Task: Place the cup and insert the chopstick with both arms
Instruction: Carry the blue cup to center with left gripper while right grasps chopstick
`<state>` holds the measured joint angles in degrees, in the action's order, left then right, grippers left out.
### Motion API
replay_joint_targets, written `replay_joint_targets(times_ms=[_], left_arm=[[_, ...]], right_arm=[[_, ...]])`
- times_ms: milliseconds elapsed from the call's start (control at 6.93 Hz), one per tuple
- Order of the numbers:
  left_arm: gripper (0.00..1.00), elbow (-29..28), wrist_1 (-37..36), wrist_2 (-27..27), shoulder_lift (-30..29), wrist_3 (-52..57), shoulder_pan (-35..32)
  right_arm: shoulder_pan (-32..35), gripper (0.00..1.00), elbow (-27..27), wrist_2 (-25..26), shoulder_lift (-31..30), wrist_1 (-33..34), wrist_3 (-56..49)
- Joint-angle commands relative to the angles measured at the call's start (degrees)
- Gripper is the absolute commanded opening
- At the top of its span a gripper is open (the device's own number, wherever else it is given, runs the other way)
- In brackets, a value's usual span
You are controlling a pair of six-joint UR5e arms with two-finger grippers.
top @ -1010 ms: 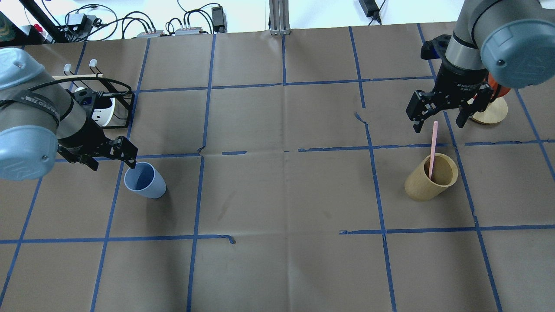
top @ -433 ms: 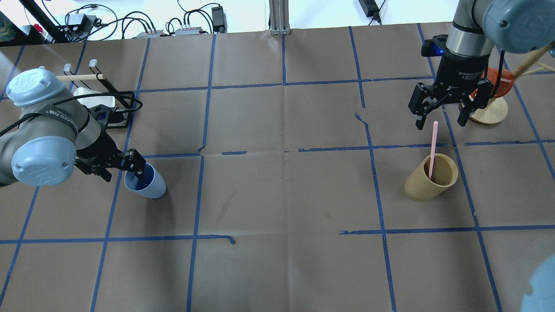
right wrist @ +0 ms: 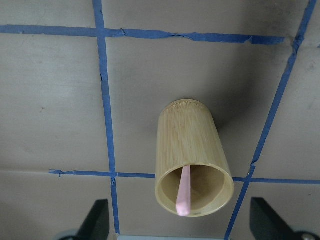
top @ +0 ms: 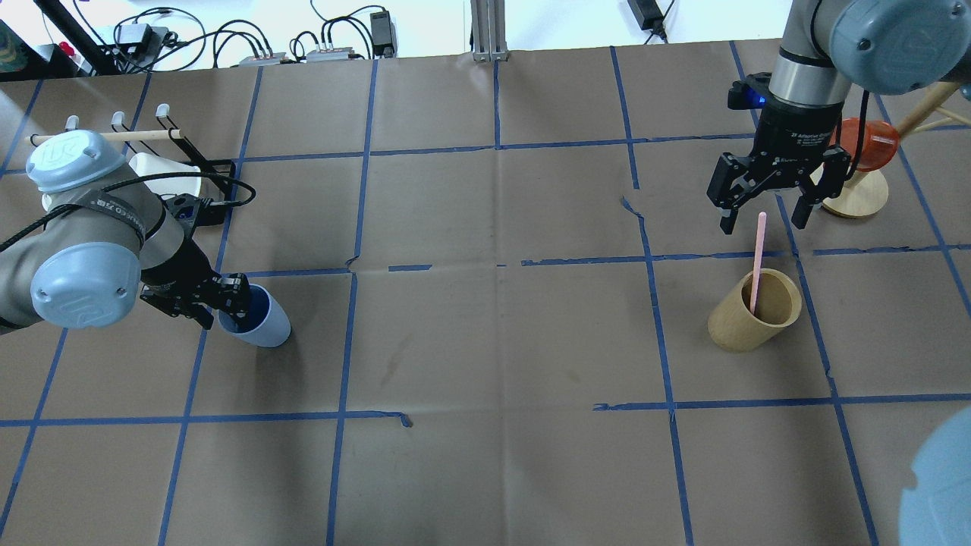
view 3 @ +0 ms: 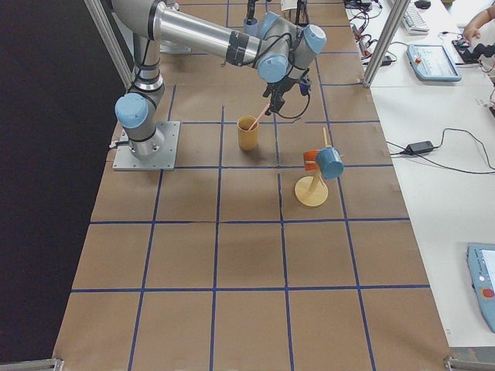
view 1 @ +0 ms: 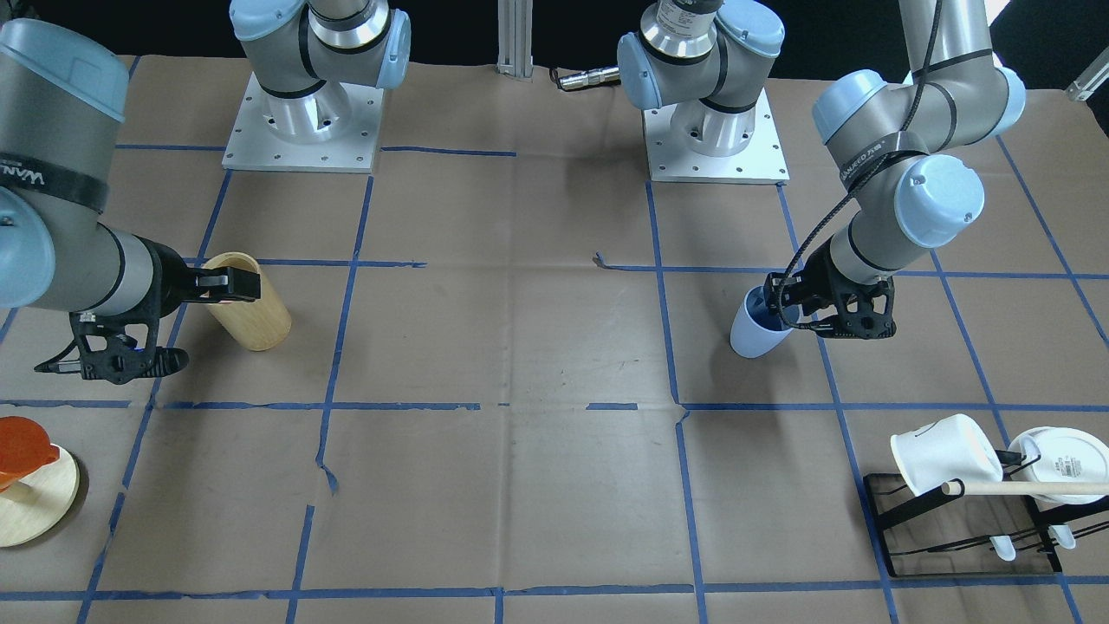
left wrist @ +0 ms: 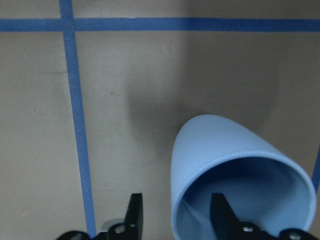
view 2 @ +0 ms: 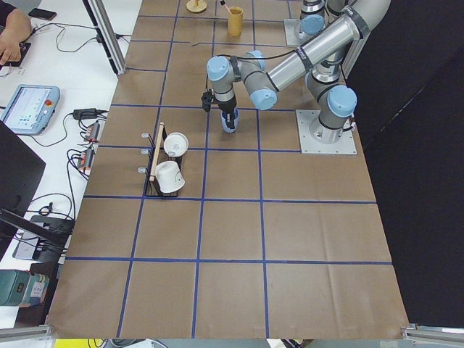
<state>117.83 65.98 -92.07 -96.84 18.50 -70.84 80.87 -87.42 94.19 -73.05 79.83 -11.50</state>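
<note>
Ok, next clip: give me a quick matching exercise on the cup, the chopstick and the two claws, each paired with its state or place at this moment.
Things:
1. cup
2. chopstick
3. left claw
4. right claw

States:
A. pink, leaning in the bamboo holder
B. open, up above the holder
C. blue, upright on the table
D. open, one finger inside the cup's rim and one outside

Pairs: 1-C, 2-A, 3-D, 4-B
</note>
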Motion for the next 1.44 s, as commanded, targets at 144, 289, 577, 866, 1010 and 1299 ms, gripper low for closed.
replay_joint_targets(times_ms=[144,289,577,866,1010,1299], left_arm=[[0.00,-0.8,-0.1,0.0,-0.1,-0.1,-0.2],[0.00,-2.9,0.7,0.2,-0.3,-0.9,-1.3],[0.00,-7.0,3.4,0.7,-0.5,-6.9,-7.1],[0.00,-8.6,2.6,3.2,-2.6,-20.5,-15.4],[0.00,-11.8,2.5,3.8,-4.4,-28.5,-19.8],[0.00,-19.9,0.5,5.1,-12.7,-42.3,-30.6]], right_arm=[[0.1,1.00,-0.2,0.7,0.4,0.8,0.3],[0.2,0.99,0.0,0.8,1.0,1.8,1.6],[0.3,0.55,0.2,0.6,1.1,1.6,3.6],[0.4,0.07,0.0,0.5,0.9,1.1,4.0],[0.4,0.07,0.0,0.6,0.8,1.0,4.0],[0.5,0.06,-0.2,0.6,0.7,0.8,4.0]])
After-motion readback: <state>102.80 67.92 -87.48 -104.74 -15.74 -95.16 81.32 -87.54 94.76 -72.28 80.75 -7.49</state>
